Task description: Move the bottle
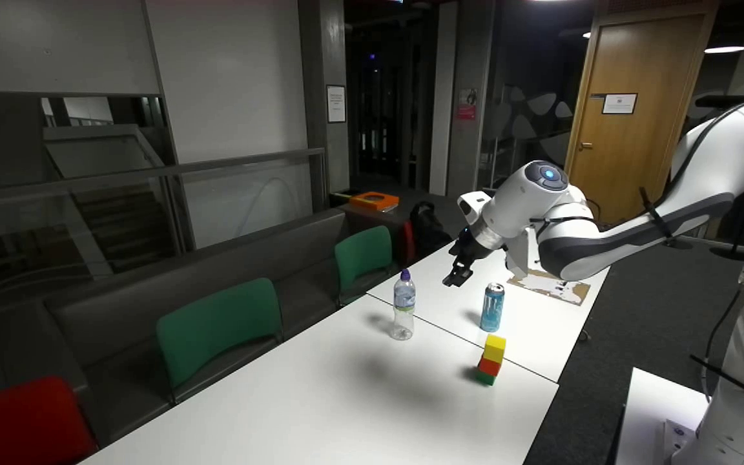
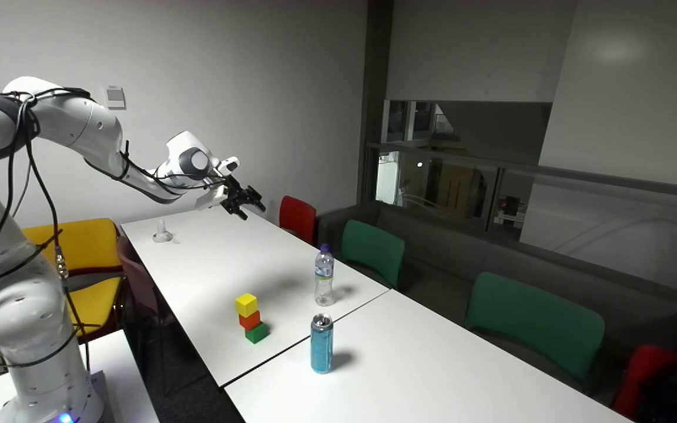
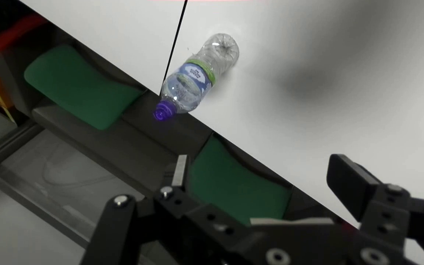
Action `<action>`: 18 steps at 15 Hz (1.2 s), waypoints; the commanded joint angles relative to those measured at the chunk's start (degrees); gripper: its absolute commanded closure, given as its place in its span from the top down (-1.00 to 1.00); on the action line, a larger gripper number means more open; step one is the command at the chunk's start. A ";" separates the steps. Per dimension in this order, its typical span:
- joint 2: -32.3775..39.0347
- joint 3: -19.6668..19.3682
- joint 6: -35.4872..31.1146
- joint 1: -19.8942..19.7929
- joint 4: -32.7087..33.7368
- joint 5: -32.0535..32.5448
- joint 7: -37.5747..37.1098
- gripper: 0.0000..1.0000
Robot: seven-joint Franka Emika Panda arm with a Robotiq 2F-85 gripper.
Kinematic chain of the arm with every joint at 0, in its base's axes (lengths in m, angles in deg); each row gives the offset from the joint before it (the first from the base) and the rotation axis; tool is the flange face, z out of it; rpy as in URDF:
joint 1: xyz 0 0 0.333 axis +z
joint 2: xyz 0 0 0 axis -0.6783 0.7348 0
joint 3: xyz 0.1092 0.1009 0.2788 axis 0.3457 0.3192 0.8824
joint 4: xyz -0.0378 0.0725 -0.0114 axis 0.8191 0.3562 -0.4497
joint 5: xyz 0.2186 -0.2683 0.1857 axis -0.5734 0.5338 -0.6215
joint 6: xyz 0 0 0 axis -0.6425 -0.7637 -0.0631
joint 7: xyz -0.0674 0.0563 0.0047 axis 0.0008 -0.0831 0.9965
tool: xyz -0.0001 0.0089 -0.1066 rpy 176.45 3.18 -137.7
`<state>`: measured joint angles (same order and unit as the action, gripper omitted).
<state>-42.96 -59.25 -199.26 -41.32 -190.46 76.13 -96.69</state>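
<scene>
Dark fingers [image 3: 348,184] of the pincer [image 3: 262,167] sit closest in the wrist view, spread wide, holding nothing. Beyond their tips, toward the finger showing a pale pad [image 3: 179,171], the clear bottle [image 3: 197,75] stands upright on the table [image 3: 399,92], lower than the pincer and well apart from it. A blue can [image 2: 321,346] and stacked blocks [image 2: 250,320] also stand lower.

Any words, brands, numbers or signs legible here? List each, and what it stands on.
None is legible.
Bottle: printed wording, too blurred to read.
Blue can: any print is too small.
Framed notice on the pillar: too small.
Door sign on the door: too small.
Part-pink poster: too small.
</scene>
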 commanded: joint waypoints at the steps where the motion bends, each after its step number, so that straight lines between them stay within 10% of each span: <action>1: 4.32 -2.59 -2.51 0.10 4.96 -1.10 6.10 1.00; 18: 28.23 -10.51 11.13 -0.14 30.07 -24.50 29.02 1.00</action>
<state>-17.82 -69.78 -192.35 -41.37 -166.04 54.10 -70.60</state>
